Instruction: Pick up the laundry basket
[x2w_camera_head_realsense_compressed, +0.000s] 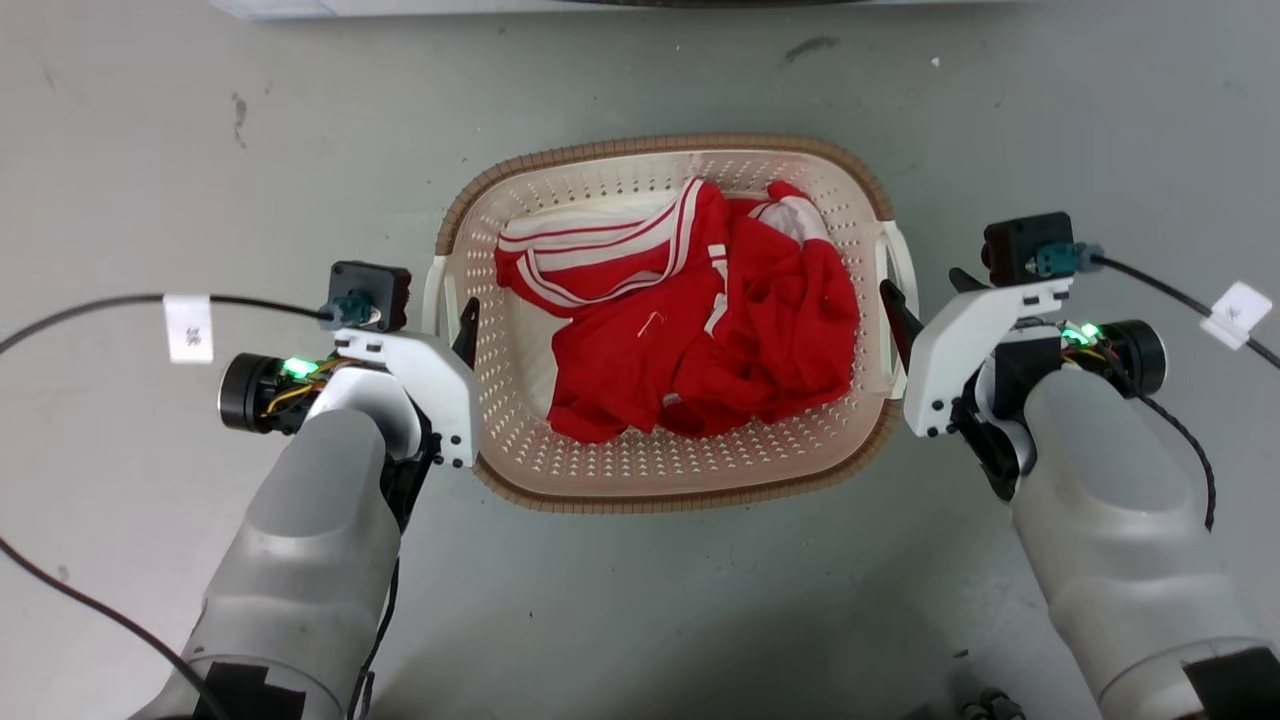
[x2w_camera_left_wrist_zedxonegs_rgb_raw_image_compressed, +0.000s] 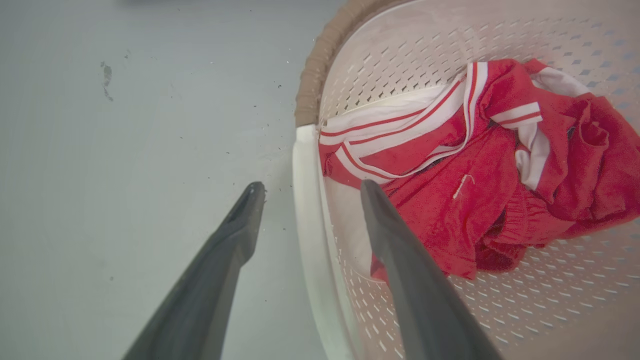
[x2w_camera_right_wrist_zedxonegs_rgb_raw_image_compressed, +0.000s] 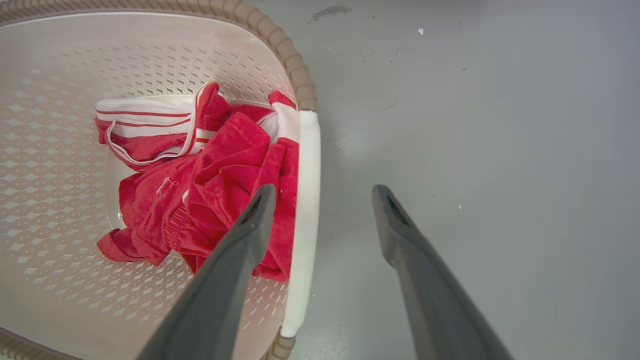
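Floor: the grey floor (x2w_camera_head_realsense_compressed: 640, 620) is carrying everything here.
Laundry basket: the laundry basket (x2w_camera_head_realsense_compressed: 660, 146) is sitting flat on the floor between the two arms, not yet lifted.
Clothing: a red garment (x2w_camera_head_realsense_compressed: 700, 330) with white stripes is lying crumpled inside, bunching toward the basket's right edge.
Left end effector: the left end effector (x2w_camera_left_wrist_zedxonegs_rgb_raw_image_compressed: 312, 186) is standing with its fingers apart, straddling the white left handle (x2w_camera_left_wrist_zedxonegs_rgb_raw_image_compressed: 306, 240), one finger inside the basket and one outside.
Right end effector: the right end effector (x2w_camera_right_wrist_zedxonegs_rgb_raw_image_compressed: 325, 190) is spread too, straddling the right handle (x2w_camera_right_wrist_zedxonegs_rgb_raw_image_compressed: 306, 165) and gripping nothing.
Step in hand: both look to be lining up a pinch. Closing together at matching height, with the inner right finger clear of the cloth, should keep the lift level.
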